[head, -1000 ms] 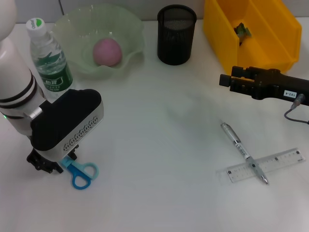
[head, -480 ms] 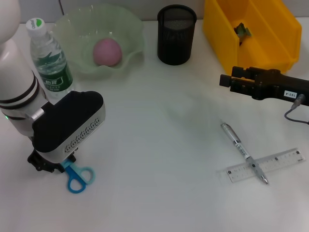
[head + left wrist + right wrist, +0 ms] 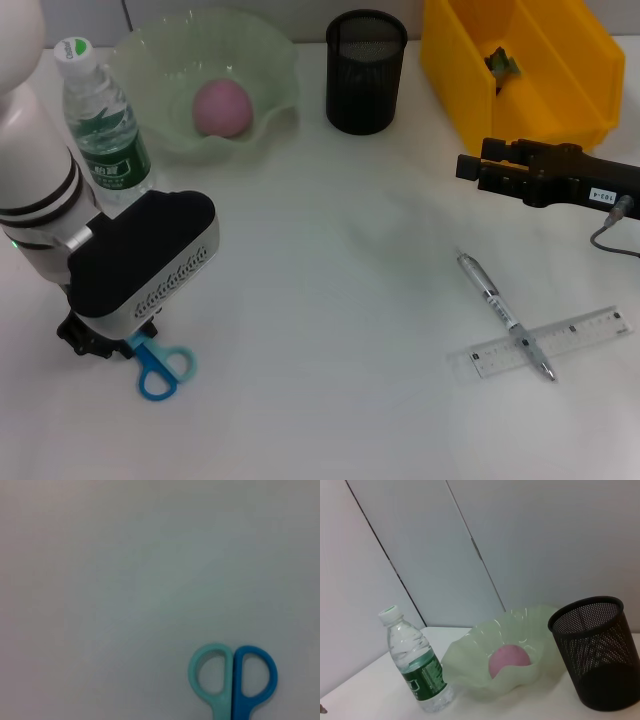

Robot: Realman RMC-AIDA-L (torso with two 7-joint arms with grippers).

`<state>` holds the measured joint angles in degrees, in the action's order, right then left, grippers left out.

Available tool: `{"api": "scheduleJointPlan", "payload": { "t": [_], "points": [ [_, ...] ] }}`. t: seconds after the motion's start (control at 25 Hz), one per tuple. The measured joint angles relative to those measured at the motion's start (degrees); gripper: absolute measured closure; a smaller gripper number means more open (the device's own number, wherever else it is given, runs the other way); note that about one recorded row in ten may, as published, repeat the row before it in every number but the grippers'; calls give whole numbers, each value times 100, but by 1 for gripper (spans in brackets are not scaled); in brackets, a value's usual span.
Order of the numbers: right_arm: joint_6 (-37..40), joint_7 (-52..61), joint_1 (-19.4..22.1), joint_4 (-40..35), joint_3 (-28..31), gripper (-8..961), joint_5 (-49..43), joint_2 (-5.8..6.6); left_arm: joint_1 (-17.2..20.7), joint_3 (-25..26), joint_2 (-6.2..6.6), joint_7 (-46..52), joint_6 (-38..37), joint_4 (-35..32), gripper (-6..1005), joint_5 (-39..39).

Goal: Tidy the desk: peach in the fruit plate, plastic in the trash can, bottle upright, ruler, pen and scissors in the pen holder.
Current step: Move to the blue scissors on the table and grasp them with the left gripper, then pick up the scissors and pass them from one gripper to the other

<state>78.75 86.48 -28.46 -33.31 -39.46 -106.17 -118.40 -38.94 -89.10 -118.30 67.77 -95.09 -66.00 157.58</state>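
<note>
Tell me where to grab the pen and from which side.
Grip the pen on its upper barrel, coming straight down from above: it lies flat on the desk, and its lower end crosses over the ruler, so the upper part is the free stretch.

White desk surface (image 3: pixel 330 300) fills the scene, evenly lit, with soft shadows. At its far edge, pale grey wall panels (image 3: pixel 545 545) rise, divided by dark slanting seams.
</note>
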Motion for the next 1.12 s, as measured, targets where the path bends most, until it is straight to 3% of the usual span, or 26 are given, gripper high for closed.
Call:
{"api": "scheduleJointPlan", "payload": {
  "t": [1.12],
  "points": [
    [9,15,23,-41,0,344,0,1,19,-57,0,-63,-132,-64,735,-5]
  ]
}}
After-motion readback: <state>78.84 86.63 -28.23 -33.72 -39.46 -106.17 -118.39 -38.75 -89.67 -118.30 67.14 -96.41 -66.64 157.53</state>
